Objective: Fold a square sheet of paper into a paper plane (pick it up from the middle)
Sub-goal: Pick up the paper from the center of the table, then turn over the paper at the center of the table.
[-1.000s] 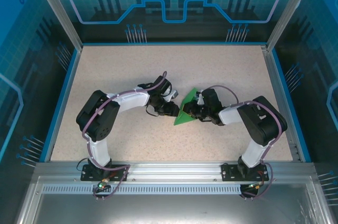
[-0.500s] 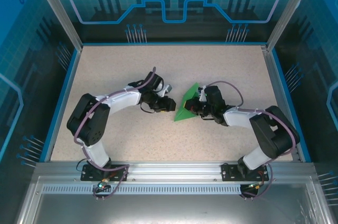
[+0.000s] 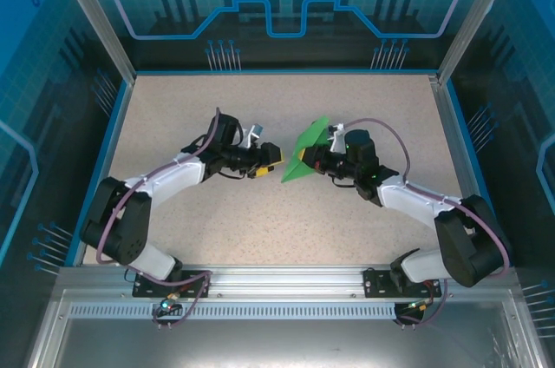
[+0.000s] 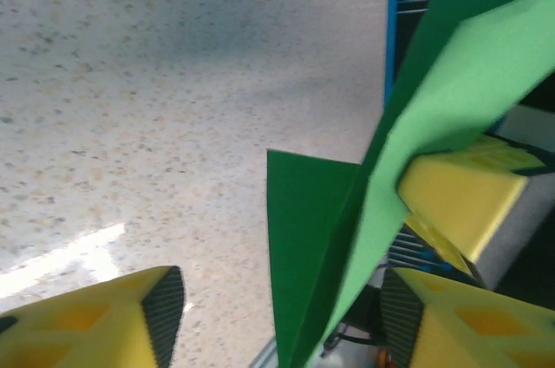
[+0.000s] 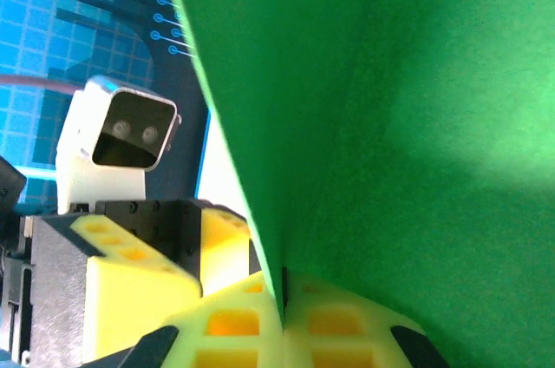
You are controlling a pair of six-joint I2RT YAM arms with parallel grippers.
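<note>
Near the centre of the top view, the folded bright green sheet of paper (image 3: 309, 149) stands tilted on its edge and appears raised from the speckled beige desk (image 3: 173, 108). The right end effector (image 3: 317, 161) is closed tightly on it. In the right wrist view its yellow fingers (image 5: 338, 325) pinch the crease from both sides, probably to keep the layers together. The left end effector (image 3: 270, 158) is widely open and holds nothing, just beside the paper's left edge. In the left wrist view the sheet hangs between its fingertips (image 4: 87, 316). I judge this leaves the free end effector room for a new grip.
</note>
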